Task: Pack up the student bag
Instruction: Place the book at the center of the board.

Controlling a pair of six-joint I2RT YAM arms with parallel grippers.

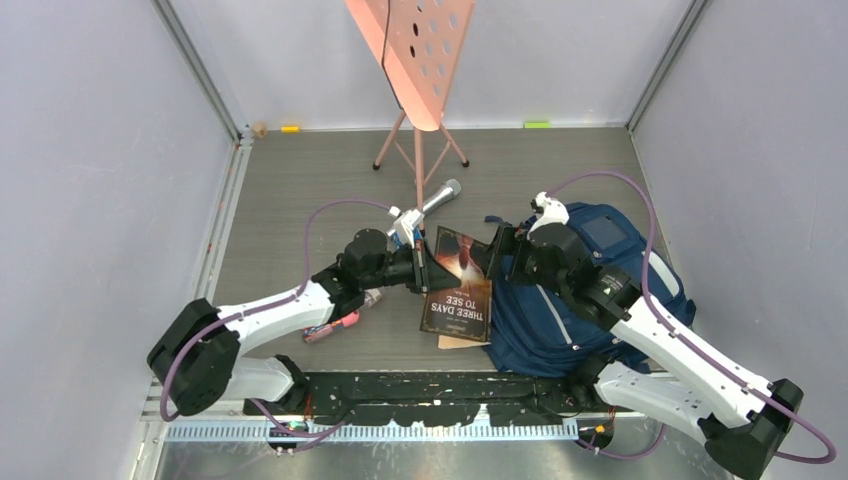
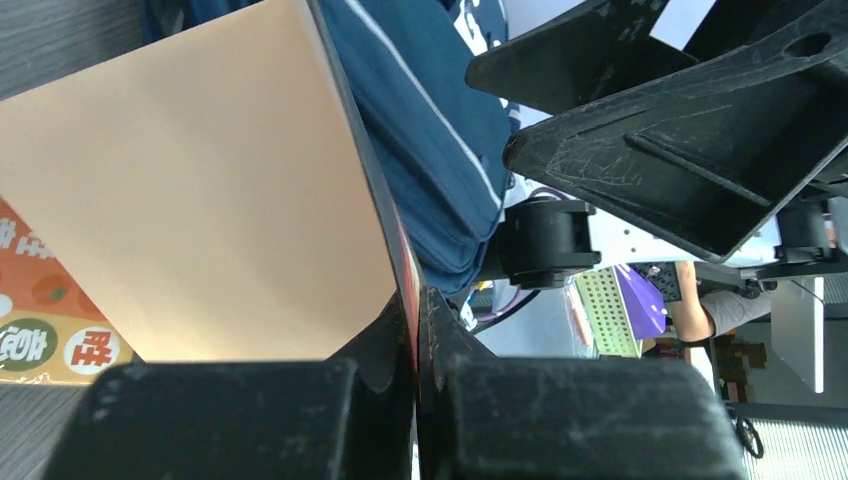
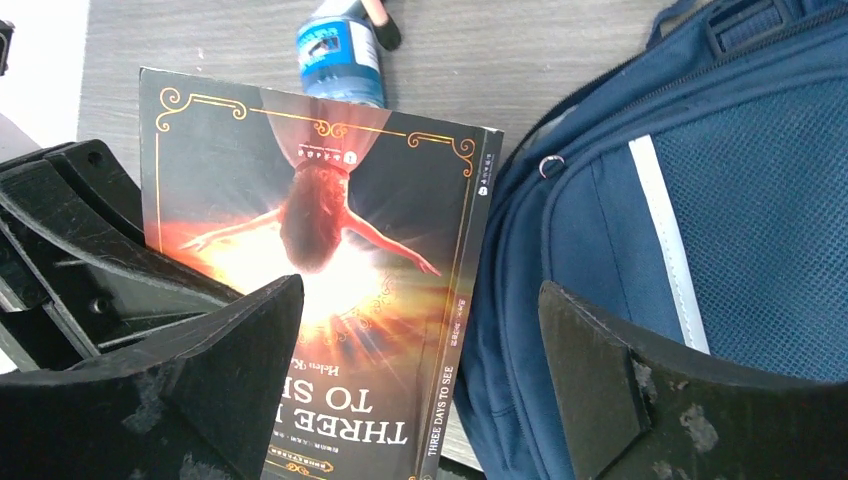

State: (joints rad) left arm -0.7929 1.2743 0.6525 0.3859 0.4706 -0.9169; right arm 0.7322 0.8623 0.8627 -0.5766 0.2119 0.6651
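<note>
The student bag lies on the table, partly under the right arm. A book sits tilted just beside the bag's left side. Left pincer is clamped on the book's far edge. Right pincer hangs wide over the bag's left edge, holding nothing.

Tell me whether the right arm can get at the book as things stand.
Probably yes. The right gripper hangs open right over the spine edge of the book, with nothing between. The left gripper pinches the opposite edge, and the backpack crowds the spine side, so room looks tight.
</note>
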